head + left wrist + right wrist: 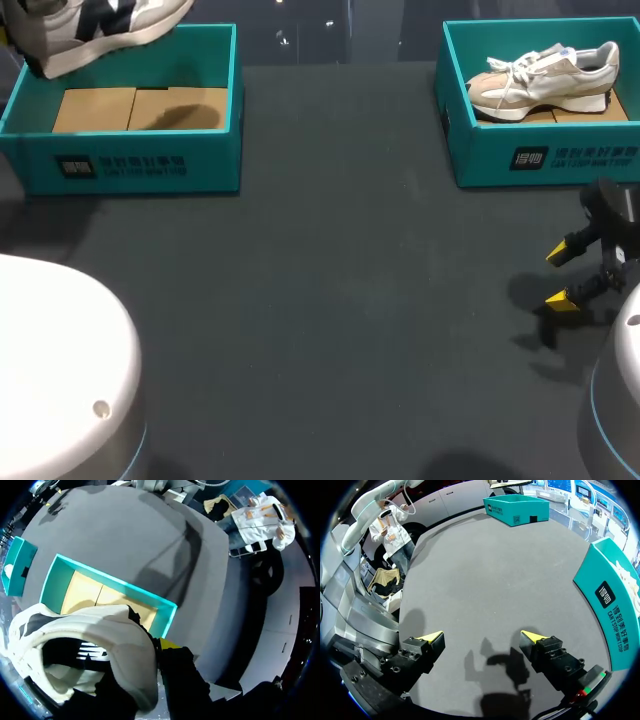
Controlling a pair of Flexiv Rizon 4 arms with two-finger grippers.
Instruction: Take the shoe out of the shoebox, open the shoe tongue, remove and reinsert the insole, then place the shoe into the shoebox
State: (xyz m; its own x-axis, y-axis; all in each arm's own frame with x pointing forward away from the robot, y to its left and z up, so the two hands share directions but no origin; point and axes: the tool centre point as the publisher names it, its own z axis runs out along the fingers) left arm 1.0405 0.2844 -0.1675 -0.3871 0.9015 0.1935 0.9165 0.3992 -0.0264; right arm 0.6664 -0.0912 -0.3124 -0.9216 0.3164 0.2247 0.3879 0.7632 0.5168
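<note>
Yellow shows on only one fingertip of the left claw (162, 647), which lies against the collar of the white, grey and black shoe (95, 650). The shoe hides the other finger, but the claw pinches the shoe and holds it in the air. Under and just ahead of that claw sits the open teal left shoebox (57, 582), with the tan cardboard floor (90, 592) showing and the shoe raised clear above it. The right claw (481, 640) hangs spread wide, with nothing between its fingers, low over the dark grey table (485, 570). Ahead of it and off to one side stands the teal right shoebox (610, 605), with a beige and white second shoe (545, 80) inside.
</note>
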